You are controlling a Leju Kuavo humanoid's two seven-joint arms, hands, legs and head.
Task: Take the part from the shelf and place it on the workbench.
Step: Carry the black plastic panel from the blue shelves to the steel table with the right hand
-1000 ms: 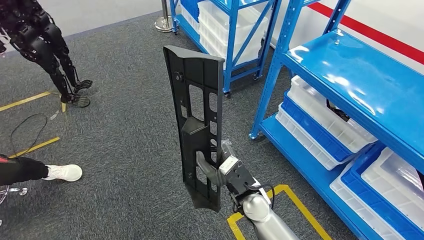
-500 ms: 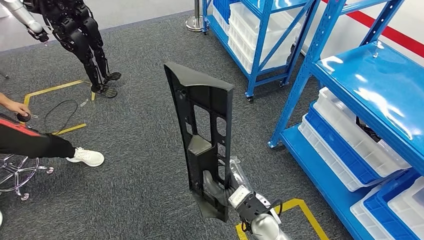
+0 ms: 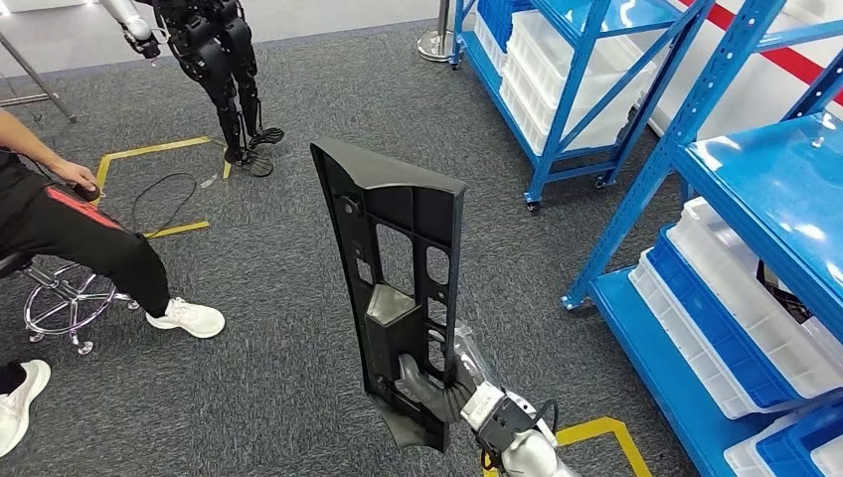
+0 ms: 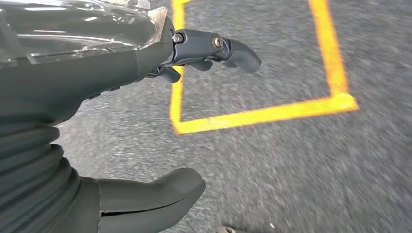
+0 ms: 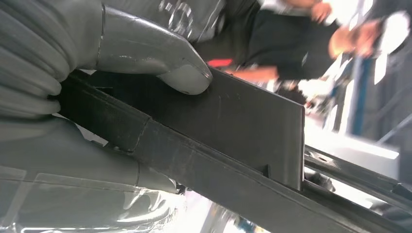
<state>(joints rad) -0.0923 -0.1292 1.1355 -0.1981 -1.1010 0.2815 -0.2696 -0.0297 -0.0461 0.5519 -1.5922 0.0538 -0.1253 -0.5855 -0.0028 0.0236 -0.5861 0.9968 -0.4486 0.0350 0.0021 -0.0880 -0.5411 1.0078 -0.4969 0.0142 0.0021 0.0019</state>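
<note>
Head view: right hand (image 3: 442, 386) grips the upright black part (image 3: 398, 288) near its lower end.

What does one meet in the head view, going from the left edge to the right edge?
Seated person → standing dark humanoid robot → black plastic part, held upright by the right hand → blue shelf rack with white bins → nearer blue shelf with blue and white bins.
</note>
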